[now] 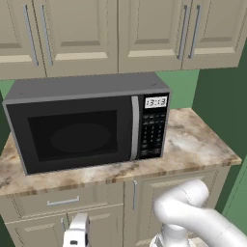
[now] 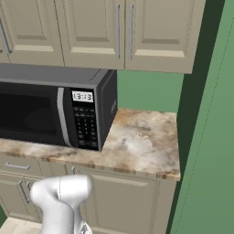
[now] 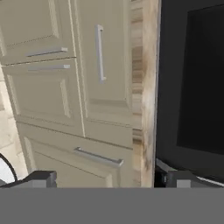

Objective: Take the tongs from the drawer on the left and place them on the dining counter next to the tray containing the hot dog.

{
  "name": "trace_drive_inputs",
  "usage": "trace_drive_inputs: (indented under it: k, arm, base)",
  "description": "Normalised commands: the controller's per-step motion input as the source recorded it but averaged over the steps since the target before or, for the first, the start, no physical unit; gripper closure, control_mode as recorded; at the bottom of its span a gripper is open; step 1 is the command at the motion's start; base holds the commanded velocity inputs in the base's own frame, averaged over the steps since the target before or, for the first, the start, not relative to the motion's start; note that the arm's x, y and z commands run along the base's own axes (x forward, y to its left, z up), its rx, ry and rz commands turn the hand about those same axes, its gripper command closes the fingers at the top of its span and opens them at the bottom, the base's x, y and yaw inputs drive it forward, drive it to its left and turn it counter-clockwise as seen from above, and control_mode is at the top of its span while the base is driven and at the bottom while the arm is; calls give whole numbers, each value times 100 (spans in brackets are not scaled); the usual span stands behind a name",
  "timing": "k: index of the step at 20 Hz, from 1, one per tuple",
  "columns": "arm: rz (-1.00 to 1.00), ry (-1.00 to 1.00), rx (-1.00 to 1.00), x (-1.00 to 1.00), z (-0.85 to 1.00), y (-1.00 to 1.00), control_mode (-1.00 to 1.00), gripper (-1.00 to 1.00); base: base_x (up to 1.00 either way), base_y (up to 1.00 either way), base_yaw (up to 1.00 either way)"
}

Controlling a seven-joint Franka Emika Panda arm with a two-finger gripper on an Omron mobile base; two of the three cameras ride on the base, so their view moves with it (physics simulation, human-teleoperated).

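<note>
The gripper [image 3: 105, 178] hangs with its fingertips [image 3: 41, 178] spread wide and nothing between them, just in front of the closed drawer [image 1: 60, 201]. Above the drawer, a black microwave [image 1: 87, 128] sits on the marble worktop [image 1: 198, 142], beneath beige wall cabinets [image 1: 120, 34].

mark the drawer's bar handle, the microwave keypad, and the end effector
Short silver bar handle of the beige drawer [image 1: 63, 201], left base view, mid-bar.
Black microwave's keypad [image 2: 84, 122], right base view, button grid.
Open end effector [image 3: 109, 179], hand view, midway between fingertips.

microwave [image 1: 89, 123] on worktop [image 1: 202, 142], drawer [image 1: 62, 200] below, cabinets [image 1: 120, 34] above
</note>
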Motion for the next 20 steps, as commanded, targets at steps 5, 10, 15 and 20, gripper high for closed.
trace_drive_inputs:
  k: [5,10,15,20]
  arm:
    - [4,-10,0,49,-26,71,-100,-100]
    - [3,-8,0,78,-31,50,-100,-100]
    - [6,-10,-2,66,-34,24,-100,-100]
    - [10,-14,-3,49,-42,4,-100,-100]
  base:
    - [0,0,0]
    - [0,0,0]
    - [0,0,0]
    - [0,0,0]
